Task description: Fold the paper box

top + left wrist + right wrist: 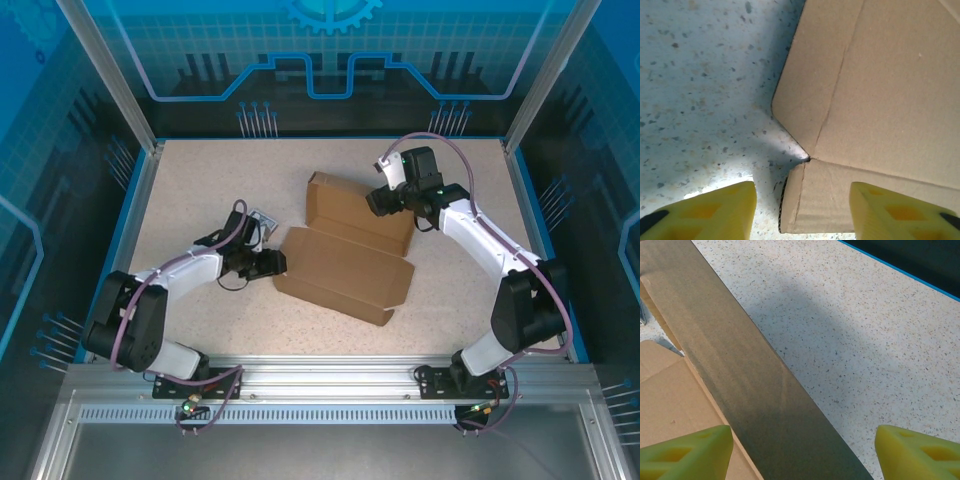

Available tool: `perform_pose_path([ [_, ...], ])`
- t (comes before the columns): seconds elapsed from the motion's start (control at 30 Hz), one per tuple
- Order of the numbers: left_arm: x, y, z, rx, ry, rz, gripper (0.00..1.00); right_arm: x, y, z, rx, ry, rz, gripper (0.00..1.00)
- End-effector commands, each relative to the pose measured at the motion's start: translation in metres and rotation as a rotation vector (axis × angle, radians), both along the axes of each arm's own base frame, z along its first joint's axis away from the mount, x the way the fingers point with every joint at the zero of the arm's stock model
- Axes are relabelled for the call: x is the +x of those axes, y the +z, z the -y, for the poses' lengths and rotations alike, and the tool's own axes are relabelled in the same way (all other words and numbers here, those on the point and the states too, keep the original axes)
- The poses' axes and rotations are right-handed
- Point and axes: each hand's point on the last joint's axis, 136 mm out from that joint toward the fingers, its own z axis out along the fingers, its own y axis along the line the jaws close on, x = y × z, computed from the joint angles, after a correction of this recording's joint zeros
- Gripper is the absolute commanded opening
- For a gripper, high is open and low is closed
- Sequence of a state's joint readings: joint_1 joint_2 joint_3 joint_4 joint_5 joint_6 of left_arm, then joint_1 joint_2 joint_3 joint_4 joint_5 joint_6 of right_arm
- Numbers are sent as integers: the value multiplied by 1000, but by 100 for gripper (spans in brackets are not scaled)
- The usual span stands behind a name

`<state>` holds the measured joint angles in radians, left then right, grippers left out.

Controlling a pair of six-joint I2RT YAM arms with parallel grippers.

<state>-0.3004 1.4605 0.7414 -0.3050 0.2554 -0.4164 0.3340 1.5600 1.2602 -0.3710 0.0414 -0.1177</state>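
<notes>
Paper box (345, 268) sits partly folded on the surface (200, 180), walls and lid apparently left to do, its corner between the half-open, non-gripping left end effector (802, 212), its raised flap below the wide-open, empty right end effector (805, 452).

White-and-black arms (190, 268), purple cables (133, 298), yellow pincer fingers (705, 212)

Matt brown cardboard paper box (345, 265) (creased), speckled table (200, 190)
</notes>
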Motion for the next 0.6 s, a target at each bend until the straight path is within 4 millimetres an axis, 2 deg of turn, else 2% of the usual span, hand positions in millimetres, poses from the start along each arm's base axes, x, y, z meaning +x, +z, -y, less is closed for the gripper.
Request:
perform_pose_path([
  [0.0, -10, -6, 13, -43, -40, -41, 46, -2, -5, -6, -12, 21, 7, 76],
  [0.2, -8, -11, 16, -36, -52, -36, 33, 0, -4, -7, -6, 17, 10, 76],
  [0.37, 3, 5, 26, -69, -78, 5, 16, 1, 0, -6, -10, 13, 17, 76],
  [0.57, 13, 32, 37, -101, -129, 33, 7, -2, 7, -1, -40, 14, 32, 76],
])
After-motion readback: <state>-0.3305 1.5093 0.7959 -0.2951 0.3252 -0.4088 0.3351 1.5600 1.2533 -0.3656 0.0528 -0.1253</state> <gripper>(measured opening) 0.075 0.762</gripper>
